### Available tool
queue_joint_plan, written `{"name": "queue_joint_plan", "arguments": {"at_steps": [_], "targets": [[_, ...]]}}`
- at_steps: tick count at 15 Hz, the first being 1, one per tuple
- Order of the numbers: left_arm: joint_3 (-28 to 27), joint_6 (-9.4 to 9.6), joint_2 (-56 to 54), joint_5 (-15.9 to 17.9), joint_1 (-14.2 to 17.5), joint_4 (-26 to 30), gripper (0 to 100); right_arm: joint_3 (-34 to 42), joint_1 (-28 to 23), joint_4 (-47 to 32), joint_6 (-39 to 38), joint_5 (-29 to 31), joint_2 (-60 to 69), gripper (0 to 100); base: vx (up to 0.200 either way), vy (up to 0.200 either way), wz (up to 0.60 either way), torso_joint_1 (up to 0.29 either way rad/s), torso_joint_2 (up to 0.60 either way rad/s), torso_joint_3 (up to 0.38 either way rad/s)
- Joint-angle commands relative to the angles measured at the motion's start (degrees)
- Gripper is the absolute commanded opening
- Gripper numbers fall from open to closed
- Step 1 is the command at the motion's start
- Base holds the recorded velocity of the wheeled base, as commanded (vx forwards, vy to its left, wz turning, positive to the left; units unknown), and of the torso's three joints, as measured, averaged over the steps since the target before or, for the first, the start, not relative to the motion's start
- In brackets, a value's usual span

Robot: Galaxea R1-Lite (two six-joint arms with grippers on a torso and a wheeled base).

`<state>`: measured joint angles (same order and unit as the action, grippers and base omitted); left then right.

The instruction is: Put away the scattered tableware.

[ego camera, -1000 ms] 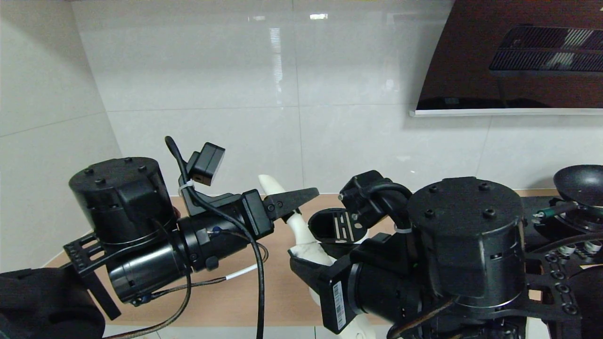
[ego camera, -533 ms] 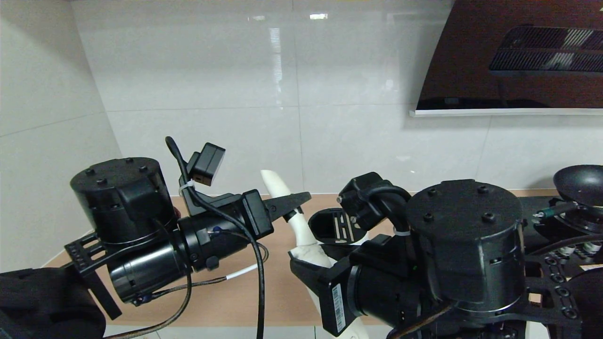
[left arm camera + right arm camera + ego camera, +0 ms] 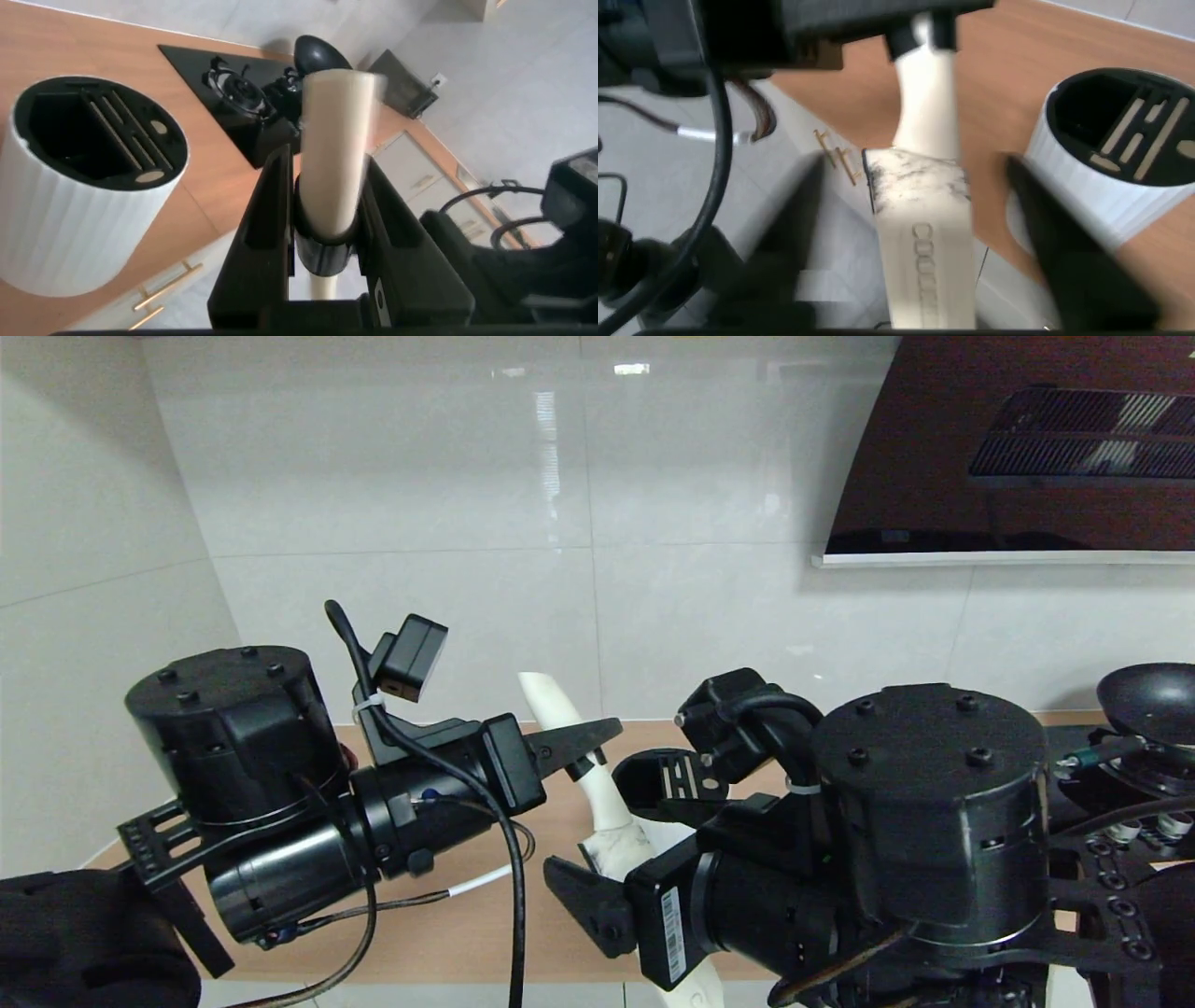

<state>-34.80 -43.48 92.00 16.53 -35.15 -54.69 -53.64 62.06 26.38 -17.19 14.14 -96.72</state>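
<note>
Midair, left claw tight around knife, right claw wide apart, holder near counter edge.

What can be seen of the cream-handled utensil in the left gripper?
The utensil has a round, plastic-looking cream handle with a black ring, then a wider flat white part with grey marbling and raised letters. It stands nearly upright above the wooden counter, handle end up. The left gripper is shut on the handle at the ring. The right gripper is open, its fingers either side of the flat part, not touching it.
</note>
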Motion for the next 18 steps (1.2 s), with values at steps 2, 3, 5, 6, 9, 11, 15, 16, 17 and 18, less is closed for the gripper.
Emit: {"name": "queue_joint_plan", "arguments": {"at_steps": [2, 3, 5, 6, 9, 11, 15, 16, 17, 18], "targets": [[-1.49, 1.74, -0.6, -2.56, -0.36, 1.16, 0, 0.11, -0.28, -0.1, 0.14, 0.36, 1.18, 100, 0.0, 0.0, 0.0, 0.0, 0.0, 0.0], [-2.9, 3.41, -0.6, -5.02, -0.36, 3.36, 0, 0.2, -0.71, -0.19, 0.31, 0.71, 1.97, 100, 0.0, 0.0, 0.0, 0.0, 0.0, 0.0], [-9.05, 7.62, -1.3, -14.33, -0.27, 10.04, 0, 0.99, -4.41, -0.45, 1.54, 0.8, 5.23, 100, 0.0, 0.0, 0.0, 0.0, 0.0, 0.0], [-13.45, 9.56, -1.74, -18.99, -0.27, 14.17, 0, 0.99, -7.39, -0.54, 2.86, 0.71, 7.07, 100, 0.0, 0.0, 0.0, 0.0, 0.0, 0.0], [-27.33, 15.18, -0.86, -23.21, 1.31, 26.03, 0, 1.08, -14.69, -2.83, 4.36, 0.19, 12.87, 100, 0.0, 0.0, 0.0, 0.0, 0.0, 0.0], [-34.72, 18.7, 2.48, -27.43, 1.48, 31.22, 0, 0.99, -17.94, -4.06, 4.53, -1.48, 15.42, 100, 0.0, 0.0, 0.0, 0.0, 0.0, 0.0], [-44.82, 27.14, 13.03, -40.88, -1.42, 33.33, 0, 0.82, -20.84, -4.23, 4.53, -2.63, 15.6, 100, 0.0, 0.0, 0.0, 0.0, 0.0, 0.0], [-46.32, 29.95, 15.05, -45.97, -1.94, 32.63, 0, 0.82, -21.02, -4.23, 4.62, -2.63, 15.07, 100, 0.0, 0.0, 0.0, 0.0, 0.0, 0.0], [-45.26, 29.42, 14.87, -46.68, -3.26, 31.84, 0, 0.82, -21.02, -4.14, 4.62, -2.63, 14.89, 100, 0.0, 0.0, 0.0, 0.0, 0.0, 0.0], [-44.39, 29.25, 15.22, -46.59, -4.05, 31.04, 0, 0.9, -21.11, -4.23, 4.62, -2.63, 14.89, 100, 0.0, 0.0, 0.0, 0.0, 0.0, 0.0]]}}
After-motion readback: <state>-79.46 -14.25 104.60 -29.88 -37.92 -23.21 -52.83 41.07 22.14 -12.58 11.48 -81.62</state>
